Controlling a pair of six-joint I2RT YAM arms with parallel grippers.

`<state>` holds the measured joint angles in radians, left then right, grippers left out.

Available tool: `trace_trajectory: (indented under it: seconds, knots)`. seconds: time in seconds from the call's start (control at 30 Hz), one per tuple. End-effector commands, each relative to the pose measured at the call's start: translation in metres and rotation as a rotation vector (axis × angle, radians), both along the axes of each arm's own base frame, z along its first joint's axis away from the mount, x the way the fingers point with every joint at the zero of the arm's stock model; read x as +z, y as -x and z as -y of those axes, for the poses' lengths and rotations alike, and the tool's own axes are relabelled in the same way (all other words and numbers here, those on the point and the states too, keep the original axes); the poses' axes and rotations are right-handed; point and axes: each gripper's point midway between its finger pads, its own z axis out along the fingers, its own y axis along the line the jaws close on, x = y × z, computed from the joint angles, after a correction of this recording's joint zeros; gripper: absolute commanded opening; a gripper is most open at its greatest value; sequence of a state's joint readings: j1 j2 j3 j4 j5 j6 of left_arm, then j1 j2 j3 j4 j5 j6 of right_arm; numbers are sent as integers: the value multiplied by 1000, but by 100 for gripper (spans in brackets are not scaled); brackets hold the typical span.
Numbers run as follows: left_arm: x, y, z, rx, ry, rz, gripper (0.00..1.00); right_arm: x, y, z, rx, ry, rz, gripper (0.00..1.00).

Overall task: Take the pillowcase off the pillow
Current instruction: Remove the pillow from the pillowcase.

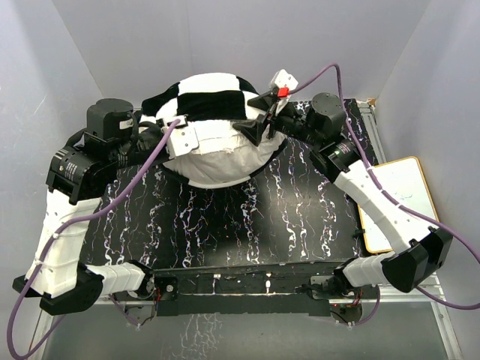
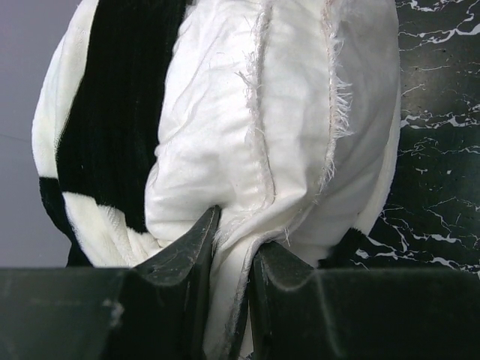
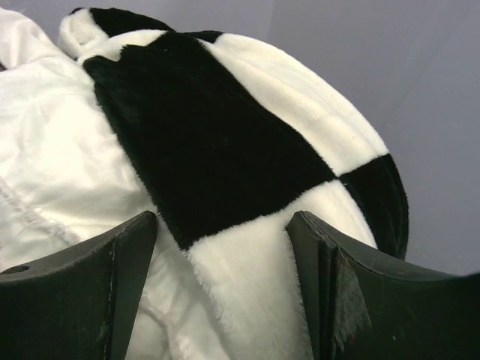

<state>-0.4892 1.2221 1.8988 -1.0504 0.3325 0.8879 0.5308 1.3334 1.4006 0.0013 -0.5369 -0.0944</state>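
Note:
The pillowcase (image 1: 210,94), black-and-white checkered plush, is bunched over the far half of the pillow (image 1: 214,161) at the back of the table. The off-white pillow bulges out toward the front. My left gripper (image 1: 187,142) reaches in from the left. In the left wrist view it (image 2: 238,229) is shut on a fold of the pillow (image 2: 225,112) near frayed seams, with the pillowcase (image 2: 105,112) to the left. My right gripper (image 1: 257,117) is at the right side. Its jaws (image 3: 223,221) stand open around the pillowcase (image 3: 210,135), gripping nothing, with the pillow (image 3: 52,135) to the left.
A black marbled mat (image 1: 225,225) covers the table. A white board with a yellow rim (image 1: 397,195) lies at the right edge. Grey walls close in on the back and both sides. Purple cables trail from both wrists.

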Motion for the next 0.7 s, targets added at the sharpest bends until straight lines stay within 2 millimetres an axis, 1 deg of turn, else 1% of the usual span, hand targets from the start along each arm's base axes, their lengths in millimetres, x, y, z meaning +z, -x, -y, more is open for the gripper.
trace_trajectory:
  seconds: [0.0,0.07,0.1,0.23,0.3,0.37,0.43,0.5,0.53,0.57,0.67]
  knots:
    - [37,-2,2,-21,45,125,0,20,-30,18,-188,19,59,73]
    - [35,2,2,-34,38,110,0,21,-47,23,-265,8,42,69]
    - [33,4,1,-39,31,104,0,26,-53,27,-299,-4,40,67]
    - [19,12,-4,-58,-24,82,0,30,-70,35,-332,-33,21,66]
    - [15,15,-8,-55,-40,84,0,27,-79,39,-359,-24,10,64]
    - [16,17,-11,-52,-48,98,0,24,-89,47,-402,-15,0,63]
    - [13,18,-15,-51,-71,96,0,20,-99,60,-427,-29,-26,61]
    - [10,20,-18,-44,-87,96,0,19,-103,74,-405,-65,-60,61]
    - [9,20,-21,-40,-96,98,0,19,-108,88,-405,-87,-76,61]
    - [7,22,-23,-39,-108,101,0,20,-109,97,-398,-108,-87,61]
    - [5,23,-29,-27,-131,118,0,13,-114,117,-389,-137,-127,61]
